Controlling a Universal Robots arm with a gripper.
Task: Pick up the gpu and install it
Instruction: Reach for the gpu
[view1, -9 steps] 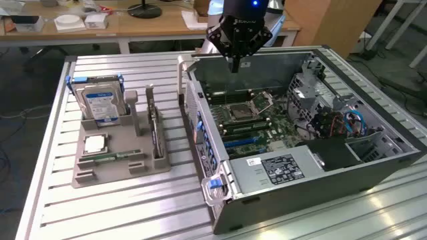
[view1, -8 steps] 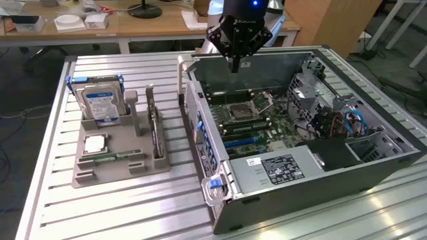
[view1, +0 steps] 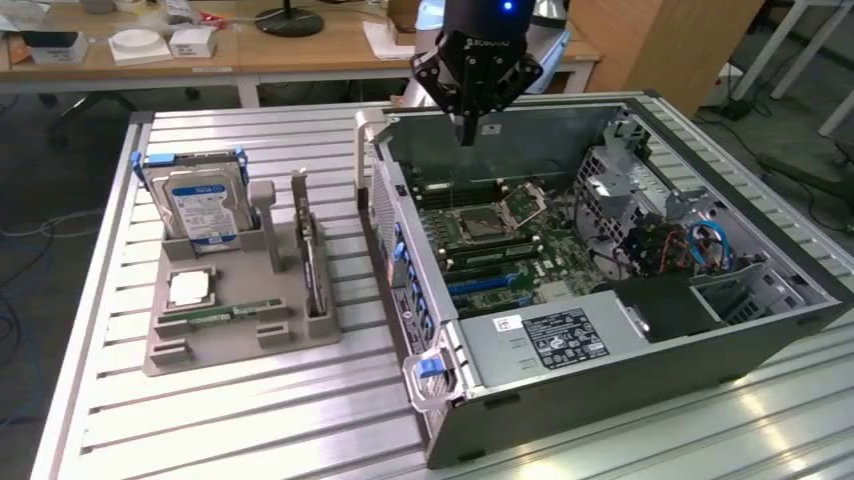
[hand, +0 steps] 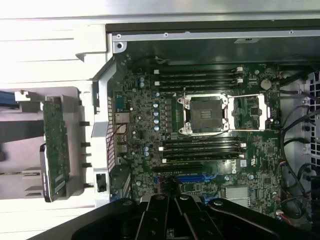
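The gpu (view1: 311, 255) is a thin dark card standing on edge in a slot of the grey holder (view1: 240, 345), on the exterior view's left. In the wrist view the gpu (hand: 55, 145) shows its greenish board and silvery end bracket, just outside the case wall. My gripper (view1: 467, 130) hangs above the open computer case (view1: 641, 330), well away from the gpu. Its fingers are shut with nothing between them. In the wrist view my gripper (hand: 175, 202) sits over the motherboard (hand: 210, 115), near the blue expansion slot (hand: 192, 177).
The holder also carries a silver hard drive (view1: 200, 205) standing upright, a processor chip (view1: 190, 288) and a narrow green memory stick (view1: 220, 315). Cables (view1: 681, 245) and a grey power supply (view1: 561, 335) fill the case's near end. A desk (view1: 307, 50) stands behind the slatted table.
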